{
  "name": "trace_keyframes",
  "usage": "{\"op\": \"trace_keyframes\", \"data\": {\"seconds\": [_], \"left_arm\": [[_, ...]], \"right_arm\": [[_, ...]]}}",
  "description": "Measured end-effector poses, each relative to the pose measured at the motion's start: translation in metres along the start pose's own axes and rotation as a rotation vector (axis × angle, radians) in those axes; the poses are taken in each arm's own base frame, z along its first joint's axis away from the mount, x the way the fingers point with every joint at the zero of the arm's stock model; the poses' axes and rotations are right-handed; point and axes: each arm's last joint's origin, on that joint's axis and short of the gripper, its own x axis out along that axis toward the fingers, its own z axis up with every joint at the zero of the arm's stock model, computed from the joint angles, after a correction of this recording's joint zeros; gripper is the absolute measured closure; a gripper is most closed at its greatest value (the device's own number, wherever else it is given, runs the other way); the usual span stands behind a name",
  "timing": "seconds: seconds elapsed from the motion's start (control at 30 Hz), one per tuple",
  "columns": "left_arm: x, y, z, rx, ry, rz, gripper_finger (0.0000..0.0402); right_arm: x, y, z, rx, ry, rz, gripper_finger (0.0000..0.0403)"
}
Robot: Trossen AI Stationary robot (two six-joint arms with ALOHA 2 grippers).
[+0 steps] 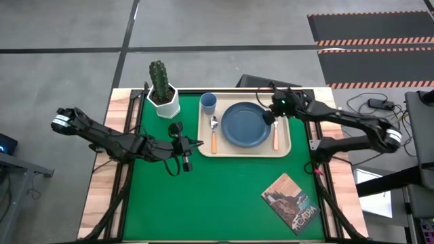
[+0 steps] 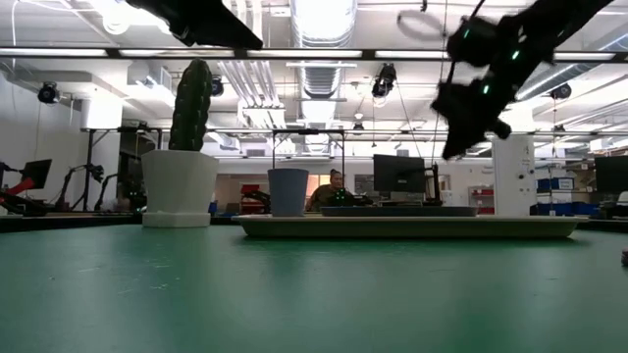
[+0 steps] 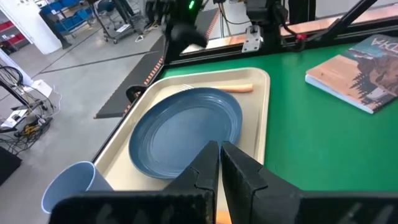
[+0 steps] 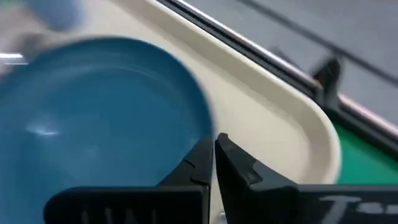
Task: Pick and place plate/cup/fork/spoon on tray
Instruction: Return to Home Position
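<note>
The cream tray (image 1: 285,150) lies at the table's far middle. On it lie the dark-blue plate (image 1: 245,125), the light-blue cup (image 1: 208,103) at its far left corner, the orange-handled spoon (image 1: 213,133) left of the plate, and the orange-handled fork (image 1: 276,137) right of the plate. My right gripper (image 1: 268,116) is shut and empty, hovering above the plate's right rim; the low view (image 2: 459,123) shows it well clear of the tray. My left gripper (image 1: 196,144) is shut and empty, left of the tray and raised, pointing toward it (image 3: 219,155).
A cactus in a white pot (image 1: 163,91) stands at the far left, beside the tray. A book (image 1: 290,202) lies at the near right on the green mat (image 1: 203,203). A person sits in the room behind the table (image 2: 339,186).
</note>
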Motion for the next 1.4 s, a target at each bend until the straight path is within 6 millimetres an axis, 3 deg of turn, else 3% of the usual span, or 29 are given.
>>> {"op": "trace_keyframes", "data": {"seconds": [0.3,0.5,0.7,0.87,1.4], "left_arm": [[0.0,-0.002,-0.004,0.022,0.03,-0.075,0.0402],[-0.002,-0.008,-0.008,0.061,0.051,-0.273,0.0402],[-0.006,-0.007,-0.012,0.072,0.076,-0.328,0.0402],[-0.014,-0.004,-0.029,0.104,0.042,-0.379,0.0402],[-0.067,0.032,-0.084,-0.026,-0.292,-0.367,0.0402]], "right_arm": [[-0.073,0.048,-0.01,-0.219,-0.26,0.311,0.0394],[-0.094,0.069,-0.032,-0.314,-0.395,0.5,0.0394],[-0.093,0.073,-0.054,-0.329,-0.481,0.594,0.0394],[-0.086,0.067,-0.07,-0.345,-0.533,0.605,0.0394],[-0.064,0.043,-0.122,-0.331,-0.74,0.722,0.0394]]}}
